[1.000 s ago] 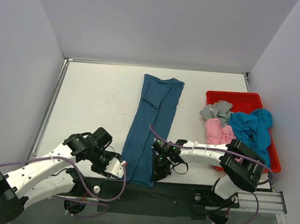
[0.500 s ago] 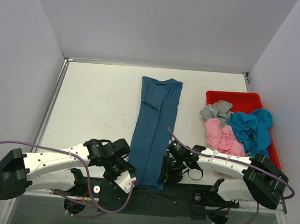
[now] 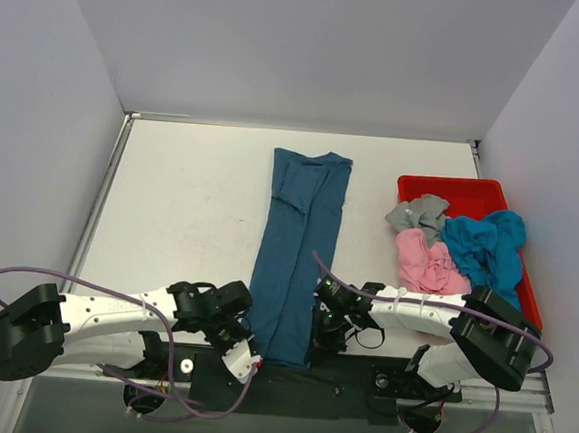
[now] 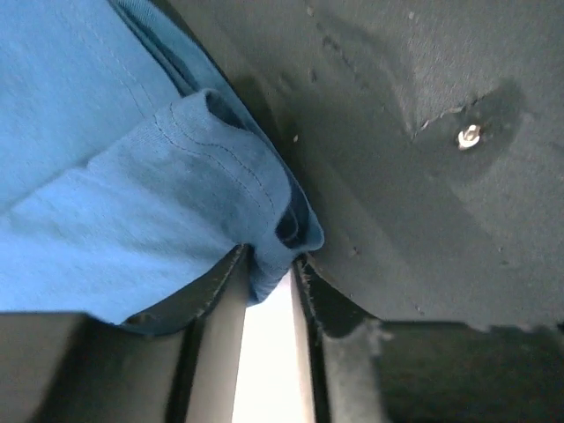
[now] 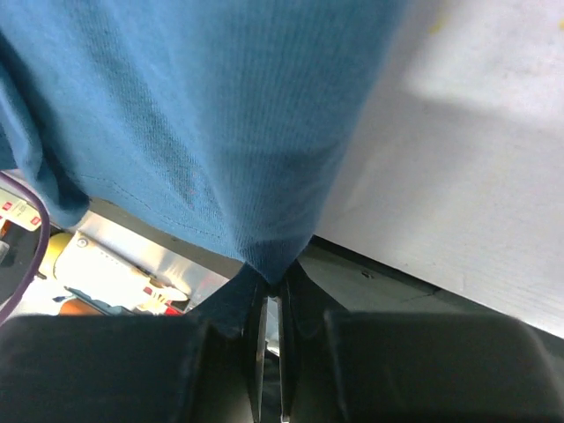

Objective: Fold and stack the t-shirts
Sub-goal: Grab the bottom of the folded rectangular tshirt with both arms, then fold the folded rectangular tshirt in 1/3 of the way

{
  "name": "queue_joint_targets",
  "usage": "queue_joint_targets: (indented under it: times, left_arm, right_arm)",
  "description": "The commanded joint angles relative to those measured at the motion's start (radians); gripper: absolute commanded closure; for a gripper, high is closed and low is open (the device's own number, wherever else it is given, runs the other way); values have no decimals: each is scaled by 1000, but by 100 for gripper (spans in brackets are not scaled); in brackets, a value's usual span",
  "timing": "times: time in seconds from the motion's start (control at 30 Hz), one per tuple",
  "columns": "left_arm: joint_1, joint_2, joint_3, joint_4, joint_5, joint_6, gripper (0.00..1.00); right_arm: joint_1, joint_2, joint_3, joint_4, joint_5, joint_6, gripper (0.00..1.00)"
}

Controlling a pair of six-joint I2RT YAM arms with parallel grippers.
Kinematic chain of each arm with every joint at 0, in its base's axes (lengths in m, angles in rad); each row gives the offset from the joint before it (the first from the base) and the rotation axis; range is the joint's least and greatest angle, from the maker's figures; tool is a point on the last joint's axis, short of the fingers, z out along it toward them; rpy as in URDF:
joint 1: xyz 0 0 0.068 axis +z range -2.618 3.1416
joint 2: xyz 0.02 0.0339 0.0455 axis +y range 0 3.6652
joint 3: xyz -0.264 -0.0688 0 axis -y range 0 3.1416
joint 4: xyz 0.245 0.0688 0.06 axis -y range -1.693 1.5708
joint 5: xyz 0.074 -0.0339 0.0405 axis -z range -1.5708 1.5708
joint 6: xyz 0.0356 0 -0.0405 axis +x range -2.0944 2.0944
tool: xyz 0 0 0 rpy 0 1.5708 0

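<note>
The white table [image 3: 190, 209] carried a dark teal shirt [image 3: 297, 247] down its middle (folded lengthwise into a long narrow band), laid flat from close to the far edge toward the near one and leaning slightly left as it came nearer. Its near end reached the black strip [image 3: 287, 377] that ran along the table's near edge, and the two corners there were gathered rather than flat. A red tray [image 3: 469, 196] sat on the table against the right-hand side, beside the shirt's far half, with bare tabletop between them.
</note>
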Motion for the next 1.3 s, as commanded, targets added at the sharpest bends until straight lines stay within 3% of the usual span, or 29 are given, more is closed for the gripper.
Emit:
queue_joint_targets:
  times: [0.0,0.07,0.2,0.33,0.47,0.67,0.9,1.27]
  left_arm:
    - [-10,1,-40,154,-14,-14,82]
    - [-12,-12,-25,155,-36,-48,100]
    - [2,-35,123,73,-80,-206,100]
    - [146,-13,240,40,-4,-356,100]
    - [281,40,331,105,44,-528,100]
    - [397,212,495,229,38,-740,100]
    - [520,428,674,284,-43,-758,100]
    - [577,708,911,286,-49,-715,100]
  right_arm:
    - [-3,-61,11,-88,23,-1,100]
    - [-14,-95,20,-104,24,-1,100]
    - [-70,-161,80,-188,27,-41,100]
    - [-197,-205,175,-275,18,-130,100]
    - [-352,-182,268,-331,-26,-221,100]
    - [-564,-49,429,-351,-95,-334,100]
    - [-707,167,621,-415,-154,-457,100]
    - [-827,439,876,-449,-195,-517,100]
